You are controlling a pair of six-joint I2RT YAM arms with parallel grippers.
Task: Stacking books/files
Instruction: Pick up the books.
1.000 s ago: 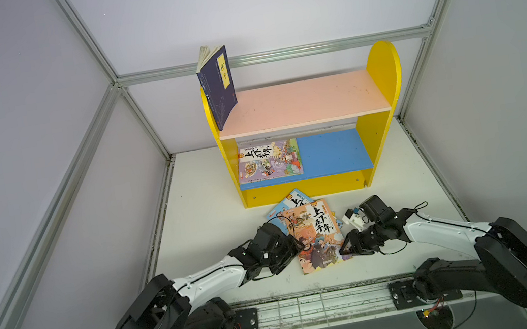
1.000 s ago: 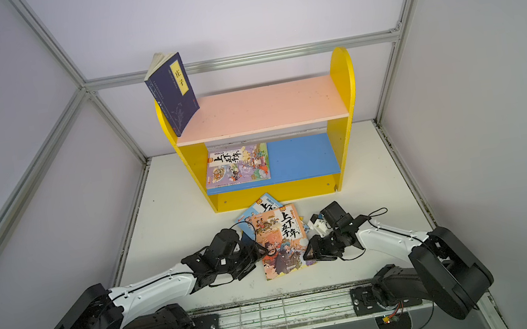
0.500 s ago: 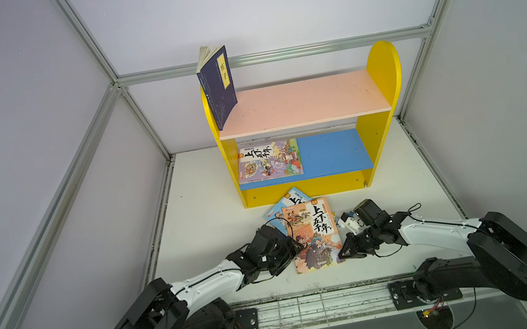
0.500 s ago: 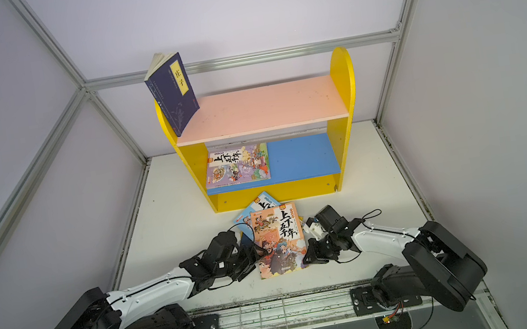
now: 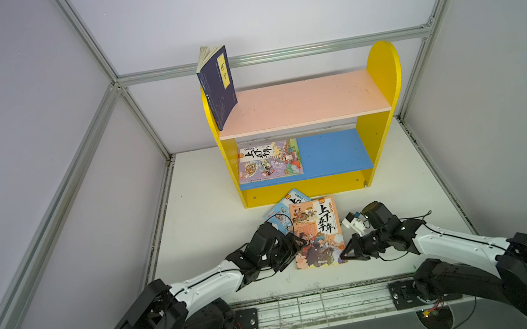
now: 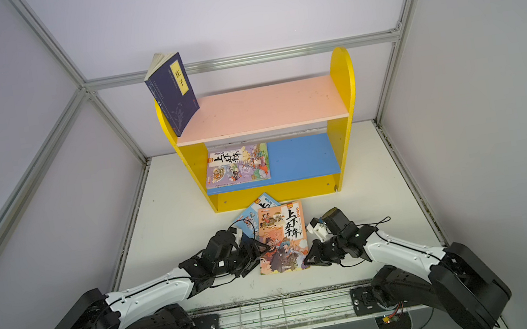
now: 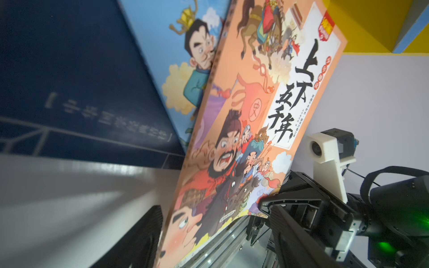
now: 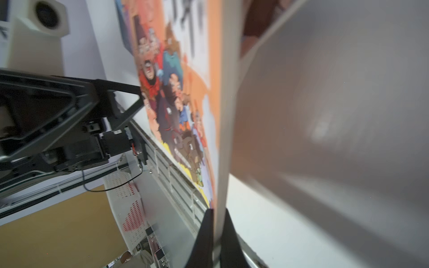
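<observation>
Two tools flank the orange book (image 5: 317, 231) on the worktop (image 5: 209, 216), and the change is on the right. The right tool (image 8: 216, 215), jaws apart a second ago, now pinches the book's near right corner, its thin edge caught between the two fingers (image 8: 204, 234). That corner looks lifted clear of the worktop in the left wrist view. The book otherwise lies about where it did, over a blue book (image 5: 281, 210) just in front of the shelf (image 5: 381, 84). The left tool (image 5: 296, 242) stands wide at the book's left edge and holds nothing; whether it touches the cover I cannot tell. With the grip made, the book does not yet seem ready to go to the shelf. There a purple book (image 5: 268, 161) lies flat on the lower board and a navy book (image 5: 217, 87) leans at the top. Held by one corner, so thin a book will likely sag.
</observation>
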